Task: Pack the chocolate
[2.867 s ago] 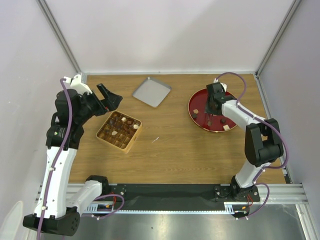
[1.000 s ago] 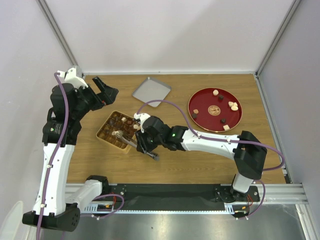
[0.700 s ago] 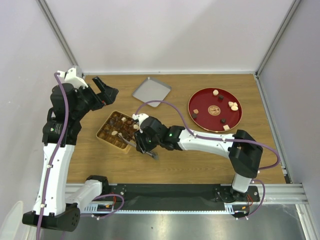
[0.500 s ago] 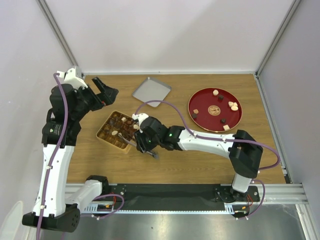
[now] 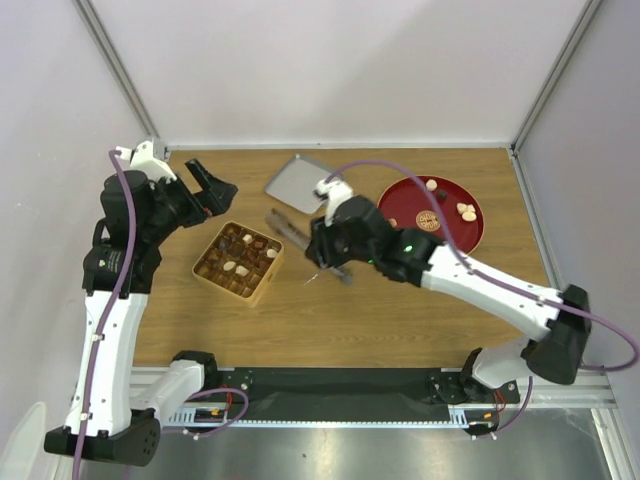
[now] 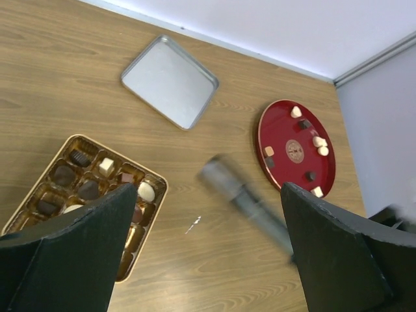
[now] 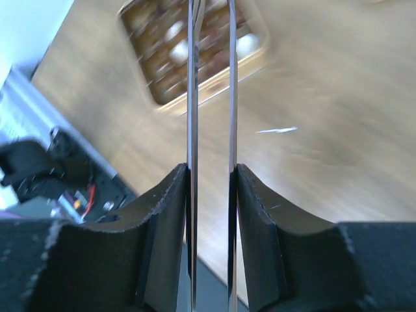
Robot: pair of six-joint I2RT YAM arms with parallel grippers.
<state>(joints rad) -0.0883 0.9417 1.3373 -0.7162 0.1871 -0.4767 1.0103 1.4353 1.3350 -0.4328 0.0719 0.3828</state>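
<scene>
The metal tongs (image 7: 231,97) are clamped between the fingers of the right pincer (image 7: 211,174) and held above the wooden surface (image 5: 330,320), between the gridded box (image 5: 268,278) and the red plate (image 5: 455,228). The left pincer (image 6: 205,195) is spread wide at the far left, with nothing gripped. Chocolate (image 6: 89,190) is seen in the box, and more pieces are scattered on the plate.

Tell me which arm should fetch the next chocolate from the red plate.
Right. The right gripper grips the tongs and hovers close beside the red plate; the left gripper is open, empty, and away past the box.
</scene>
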